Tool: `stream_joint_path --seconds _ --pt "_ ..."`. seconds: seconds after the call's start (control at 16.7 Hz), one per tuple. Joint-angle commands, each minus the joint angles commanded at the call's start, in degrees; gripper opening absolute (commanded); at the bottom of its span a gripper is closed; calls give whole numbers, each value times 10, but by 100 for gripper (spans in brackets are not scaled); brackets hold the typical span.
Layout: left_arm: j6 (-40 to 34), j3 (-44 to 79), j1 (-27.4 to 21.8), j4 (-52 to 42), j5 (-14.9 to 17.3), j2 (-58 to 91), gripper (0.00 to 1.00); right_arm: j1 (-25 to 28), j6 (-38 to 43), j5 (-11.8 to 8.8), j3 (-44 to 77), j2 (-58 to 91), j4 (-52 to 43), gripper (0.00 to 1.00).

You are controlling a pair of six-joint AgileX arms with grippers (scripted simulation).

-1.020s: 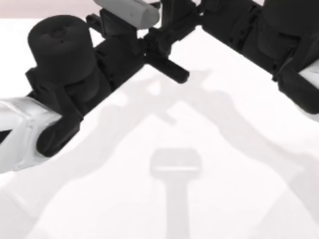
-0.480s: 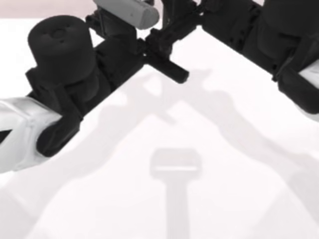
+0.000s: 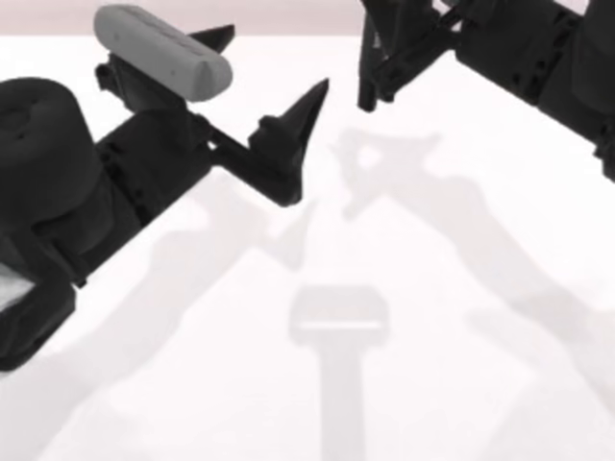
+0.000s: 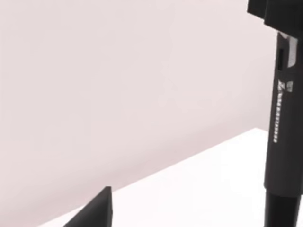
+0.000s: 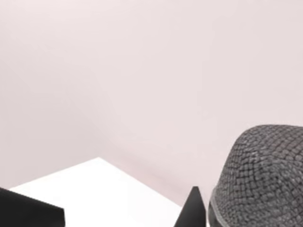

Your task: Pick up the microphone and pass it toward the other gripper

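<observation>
The microphone [image 3: 369,72] hangs upright above the far middle of the table, held just below its head by my right gripper [image 3: 377,50]. In the left wrist view its dark lettered handle [image 4: 282,123] drops from the right gripper [image 4: 277,12]. In the right wrist view its grey mesh head [image 5: 265,175] fills the corner beside one fingertip [image 5: 191,208]. My left gripper [image 3: 274,60] stands open to the left of the microphone, apart from it, with nothing between its pointed fingers. Only one left fingertip [image 4: 97,210] shows in the left wrist view.
A pale grey T-shaped shadow [image 3: 338,317] lies on the white tabletop [image 3: 480,403] near the middle. The arms' shadows cross the table. A grey camera housing [image 3: 163,53] sits on my left wrist. A pale pink wall [image 3: 288,14] closes the far side.
My left gripper has let go of the microphone, opened and drawn back to the left. My right gripper has carried the microphone to the right.
</observation>
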Motion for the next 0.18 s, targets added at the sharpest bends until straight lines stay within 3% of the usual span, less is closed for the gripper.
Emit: stream_joint_path --seconds 0.18 --pt "0 -27 6 -7 5 -31 100 -14 -1 -16 -12 -13 0 0"
